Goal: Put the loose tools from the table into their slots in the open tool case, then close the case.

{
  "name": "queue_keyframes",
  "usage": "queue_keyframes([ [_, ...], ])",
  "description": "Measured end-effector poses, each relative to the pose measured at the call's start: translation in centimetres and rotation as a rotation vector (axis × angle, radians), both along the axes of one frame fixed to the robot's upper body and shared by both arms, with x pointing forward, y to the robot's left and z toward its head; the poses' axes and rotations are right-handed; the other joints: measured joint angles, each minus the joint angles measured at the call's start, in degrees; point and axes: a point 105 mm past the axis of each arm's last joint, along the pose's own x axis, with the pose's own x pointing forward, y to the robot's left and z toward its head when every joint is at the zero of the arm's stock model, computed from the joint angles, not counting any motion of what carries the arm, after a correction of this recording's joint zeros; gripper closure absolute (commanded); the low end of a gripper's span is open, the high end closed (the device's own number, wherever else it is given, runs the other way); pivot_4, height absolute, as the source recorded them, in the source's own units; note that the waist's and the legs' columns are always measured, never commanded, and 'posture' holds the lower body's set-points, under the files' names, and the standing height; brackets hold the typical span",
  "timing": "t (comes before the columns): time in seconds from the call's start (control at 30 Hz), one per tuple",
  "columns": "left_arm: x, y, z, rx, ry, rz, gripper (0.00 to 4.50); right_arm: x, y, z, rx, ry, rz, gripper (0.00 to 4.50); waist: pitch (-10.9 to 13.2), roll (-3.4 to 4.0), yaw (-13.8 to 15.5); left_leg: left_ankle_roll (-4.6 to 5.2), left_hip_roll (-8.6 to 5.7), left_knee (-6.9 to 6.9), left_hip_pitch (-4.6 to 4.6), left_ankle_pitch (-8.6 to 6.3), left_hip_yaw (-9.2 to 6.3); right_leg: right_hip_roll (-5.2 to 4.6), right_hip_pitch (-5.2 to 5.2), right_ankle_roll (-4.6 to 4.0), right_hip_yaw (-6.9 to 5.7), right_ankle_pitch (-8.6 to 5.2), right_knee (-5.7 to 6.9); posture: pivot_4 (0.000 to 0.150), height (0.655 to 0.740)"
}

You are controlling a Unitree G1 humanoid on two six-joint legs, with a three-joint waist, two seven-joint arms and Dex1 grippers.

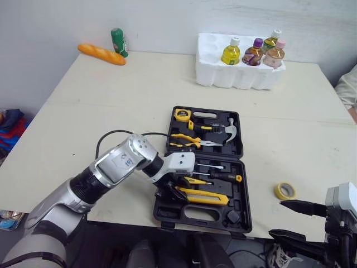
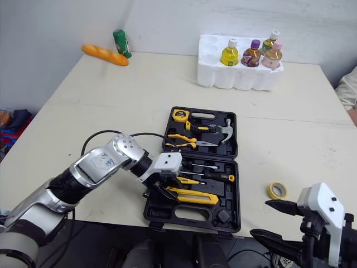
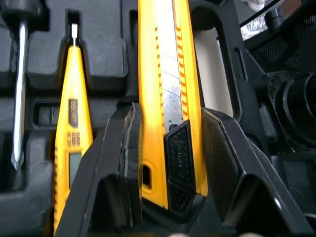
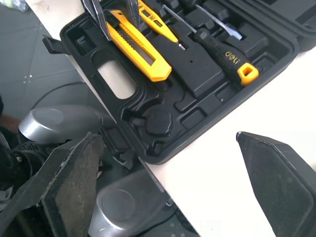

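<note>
Left wrist view: we see the left gripper point(image 3: 170, 114) clamping the utility knife point(image 3: 163, 59). The right gripper point(image 4: 168, 139) is spread wide, empty.

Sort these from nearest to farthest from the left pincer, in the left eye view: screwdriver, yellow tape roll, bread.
1. Screwdriver, in the case beside the left pincer.
2. Yellow tape roll, on the table's right.
3. Bread, far left corner.
</note>
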Motion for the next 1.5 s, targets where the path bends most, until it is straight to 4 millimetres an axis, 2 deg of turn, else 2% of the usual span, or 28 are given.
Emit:
queue_keyframes([
  [0.13,0.0,-0.2,-0.2,0.004,-0.003,-0.005,3.19,-0.1,-0.1,-0.1,-0.006,0.005,-0.013,0.00,0.00,0.00,-0.02,-0.01,0.01,-0.03,0.00,0.00,-0.03,0.02,-0.01,-0.01,-0.02,0.00,0.01,0.150,0.7339],
  [0.2,0.0,-0.4,-0.3,0.005,-0.003,0.001,2.14,0.0,-0.1,-0.1,-0.007,0.002,-0.011,0.00,0.00,0.00,-0.03,0.01,0.01,-0.01,0.00,0.00,-0.03,0.02,-0.01,-0.01,-0.02,0.00,0.01,0.150,0.7339],
  [0.23,0.1,-0.4,-0.3,0.004,-0.006,0.005,1.91,0.0,-0.2,0.0,-0.009,0.002,-0.011,0.00,0.00,0.00,-0.05,0.02,0.01,-0.02,0.00,-0.01,-0.03,0.01,-0.01,0.00,-0.02,0.00,0.01,0.150,0.7339],
  [0.37,-0.2,-0.4,-0.2,-0.013,0.020,0.001,0.07,0.4,-0.3,0.3,-0.020,-0.021,-0.003,0.00,0.00,0.00,0.01,0.02,0.01,-0.03,0.00,-0.01,-0.04,0.01,-0.01,-0.01,-0.04,0.00,0.01,0.150,0.7339],
  [0.43,-0.4,-0.5,0.1,-0.055,0.039,-0.007,0.02,0.5,-0.3,0.3,-0.022,-0.022,-0.002,0.00,0.00,0.00,0.02,0.02,0.01,-0.01,-0.03,-0.01,-0.07,0.00,-0.01,-0.01,-0.06,0.00,0.01,0.150,0.7339],
  [0.57,0.5,0.0,1.0,-0.194,0.034,0.014,0.02,0.6,-0.4,0.2,-0.017,-0.018,0.000,0.00,-0.01,0.01,0.00,0.02,0.01,-0.01,-0.01,-0.01,-0.07,-0.01,0.00,0.00,-0.06,0.00,0.03,0.150,0.7339],
  [0.6,0.6,0.0,0.9,-0.233,0.026,0.009,0.44,0.6,-0.4,0.2,-0.016,-0.019,-0.001,0.00,-0.01,0.02,0.05,0.02,0.01,0.01,-0.01,0.00,-0.07,-0.01,0.00,0.00,-0.07,0.00,0.03,0.150,0.7339],
  [0.63,0.6,0.0,0.8,-0.253,0.025,0.002,0.55,0.6,-0.4,0.2,-0.017,-0.020,-0.001,0.00,-0.01,0.01,0.05,0.02,0.01,0.01,-0.04,-0.01,-0.07,-0.01,-0.01,0.00,-0.07,0.00,0.03,0.150,0.7339],
  [0.7,0.5,0.0,0.4,-0.302,0.039,-0.005,1.18,0.7,-0.4,0.2,-0.020,-0.023,0.002,0.00,-0.01,0.01,0.06,0.02,0.01,0.03,-0.04,-0.01,-0.07,-0.01,-0.01,0.00,-0.08,0.00,0.03,0.150,0.7339],
  [0.73,0.2,-0.1,0.3,-0.323,0.054,-0.015,1.71,0.8,-0.4,0.2,-0.021,-0.023,0.003,0.00,-0.01,0.01,0.05,0.01,0.01,0.03,-0.06,0.00,-0.07,-0.01,-0.02,0.00,-0.08,0.00,0.02,0.150,0.7339],
  [0.8,-0.2,-0.3,0.3,-0.343,0.073,-0.034,2.41,0.9,-0.4,0.0,-0.021,-0.022,0.004,0.00,-0.01,0.01,0.06,0.01,0.01,0.05,-0.07,0.00,-0.07,-0.01,-0.01,0.00,-0.08,0.00,0.02,0.150,0.7339],
  [0.83,-0.4,-0.3,0.4,-0.359,0.080,-0.047,2.93,0.9,-0.5,-0.1,-0.024,-0.019,0.004,0.00,-0.01,0.01,0.06,-0.01,0.01,0.04,-0.06,0.01,-0.07,-0.01,-0.01,0.00,-0.08,0.00,0.02,0.150,0.7339],
  [0.87,-0.4,-0.2,0.3,-0.366,0.063,-0.056,3.18,0.9,-0.5,-0.2,-0.025,-0.017,0.004,0.00,-0.01,0.02,0.06,0.00,0.01,0.04,-0.05,0.01,-0.07,0.00,-0.01,0.00,-0.08,0.00,0.02,0.150,0.7339],
  [0.97,-0.3,0.1,-0.5,-0.347,0.036,-0.055,4.48,0.9,-0.5,-0.1,-0.025,-0.018,0.004,0.00,-0.01,0.01,0.00,0.00,0.01,0.04,-0.02,0.00,-0.07,0.00,0.01,0.00,-0.08,0.01,0.04,0.150,0.7339],
  [1.07,-0.4,0.2,-1.5,-0.305,0.032,-0.057,4.48,1.0,-0.5,-0.1,-0.025,-0.023,0.005,0.00,-0.01,0.01,0.05,0.03,0.00,0.04,-0.02,-0.01,-0.07,0.00,0.00,0.01,-0.08,0.01,0.05,0.150,0.7339],
  [1.33,-0.2,0.2,-2.3,-0.163,-0.113,-0.153,4.48,1.1,-0.6,-0.2,-0.045,-0.032,0.004,0.00,-0.50,0.04,0.00,0.10,0.01,-0.11,0.06,-0.06,-0.05,0.00,0.29,-0.01,-0.06,0.00,-0.04,0.150,0.7339],
  [1.4,-0.1,0.1,-2.5,-0.163,-0.140,-0.163,4.48,1.2,-0.6,-0.3,-0.047,-0.033,0.004,0.00,-0.61,0.12,0.00,0.12,0.00,-0.18,0.59,-0.08,-0.04,-0.01,0.59,-0.01,-0.04,0.00,-0.09,0.150,0.7339],
  [1.5,-0.1,-0.2,-2.6,-0.201,-0.106,-0.108,4.48,1.2,-0.6,-0.4,-0.048,-0.031,0.006,0.00,-0.69,0.25,0.00,0.24,0.01,-0.28,0.82,-0.20,-0.04,-0.04,1.16,-0.06,-0.05,-0.05,-0.23,0.150,0.7339],
])
